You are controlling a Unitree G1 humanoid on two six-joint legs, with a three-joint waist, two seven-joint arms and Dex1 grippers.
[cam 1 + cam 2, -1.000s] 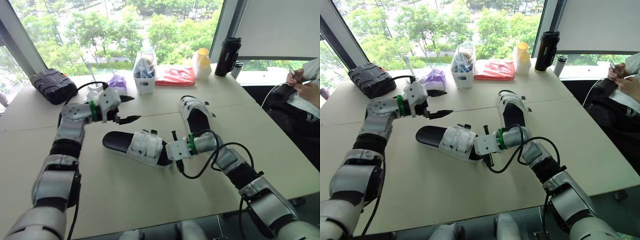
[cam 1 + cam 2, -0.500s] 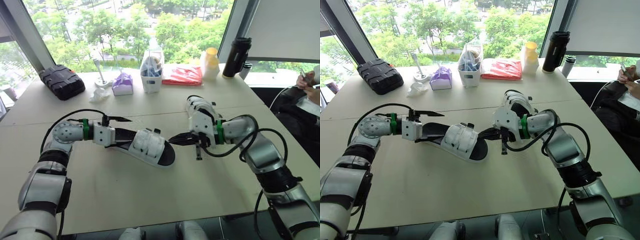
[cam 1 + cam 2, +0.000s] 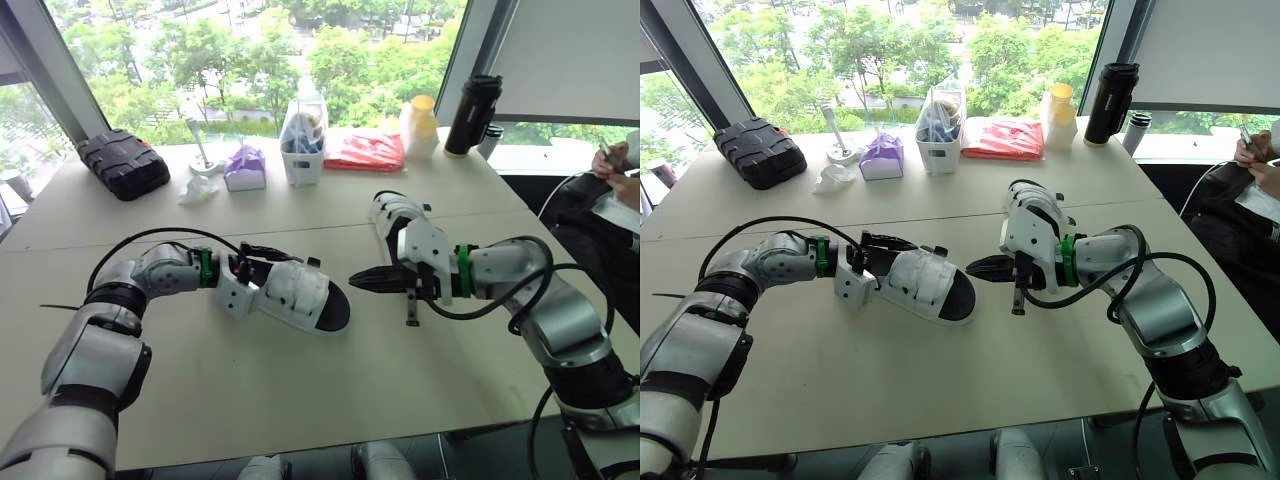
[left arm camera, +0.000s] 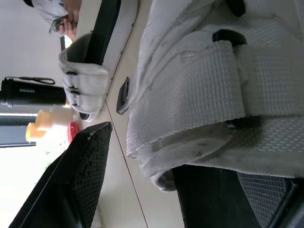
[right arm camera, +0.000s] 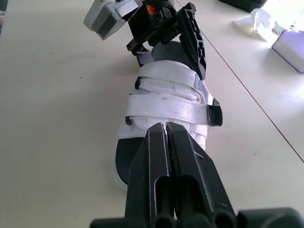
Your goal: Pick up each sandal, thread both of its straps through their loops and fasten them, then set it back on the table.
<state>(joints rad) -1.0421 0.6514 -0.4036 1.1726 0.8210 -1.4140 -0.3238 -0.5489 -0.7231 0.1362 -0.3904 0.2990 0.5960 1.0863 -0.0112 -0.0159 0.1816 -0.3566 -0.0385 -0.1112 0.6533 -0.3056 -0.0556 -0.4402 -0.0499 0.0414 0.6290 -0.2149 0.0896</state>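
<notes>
**Right gripper clenched at the toe; left gripper spread at the heel of the near sandal**

Your right gripper [image 3: 976, 268] is clenched. Its two black fingers [image 5: 164, 156] are pressed flat together with nothing between them. The tip hangs just beside the toe of the near sandal [image 3: 927, 283], with a small gap between them, and points along the sandal's length.

Your left gripper [image 3: 890, 256] is at the opposite end, at the heel, with its fingers [image 4: 80, 180] released and spread. One finger lies against the rear strap. The other stands off it, with table [image 3: 940, 390] showing in the gap.

The near sandal lies flat on the table between the two grippers. Its long axis runs from one gripper to the other, heel at the left one and toe at the right one. It has a black footbed and two white woven straps across it. The front strap ends in a black tab [image 5: 214, 115]. A small label [image 5: 202, 88] sits on the rear strap, with print too small to read.

The second sandal [image 3: 1026, 210] lies just beyond your right wrist, its long axis running away from you.

Well beyond both grippers, by the window, stand a black case [image 3: 758, 150], a purple tissue box [image 3: 880, 158], a white container [image 3: 938, 135], a red packet [image 3: 1000, 138], a yellow bottle [image 3: 1059, 115] and a black tumbler [image 3: 1108, 100]. No writing on any of them is legible.
</notes>
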